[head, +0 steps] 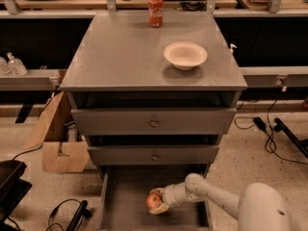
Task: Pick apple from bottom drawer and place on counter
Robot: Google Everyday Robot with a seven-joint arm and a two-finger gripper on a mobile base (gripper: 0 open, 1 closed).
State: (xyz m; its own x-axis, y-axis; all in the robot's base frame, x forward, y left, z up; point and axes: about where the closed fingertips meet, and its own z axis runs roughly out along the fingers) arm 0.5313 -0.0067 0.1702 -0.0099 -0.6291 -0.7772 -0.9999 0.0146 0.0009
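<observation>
Here's the grey cabinet filling the middle of the view, its flat worktop (125,57) broad and matte on top. Down at the lower right comes the robot's pale body (262,208), and its white arm (216,198) reaches leftward from there, low under the worktop's front edge. Below that edge, the two upper drawer fronts (154,121) sit closed, each with a small round knob, and beneath them the bottom drawer (122,203) stands pulled out toward us, its grey floor in plain sight. Off past the worktop's left edge, a cardboard box (53,138) rests on the speckled floor, and black cables (269,134) trail on the floor beyond the right edge. On the worktop itself, a white bowl (185,55) sits right of centre, nearer the right edge than the left. A red soda can (155,11) stands upright at the middle of the far edge, well apart from the bowl. Now to the action: the gripper (158,205) is down inside the open drawer, about midway between its side walls, pointing left. The jaws are clamped on the apple (153,200), one yellowish finger curling beneath it. The apple, red with a pale patch, is in the drawer, not on the worktop; whether it touches the drawer floor, I cannot tell.
</observation>
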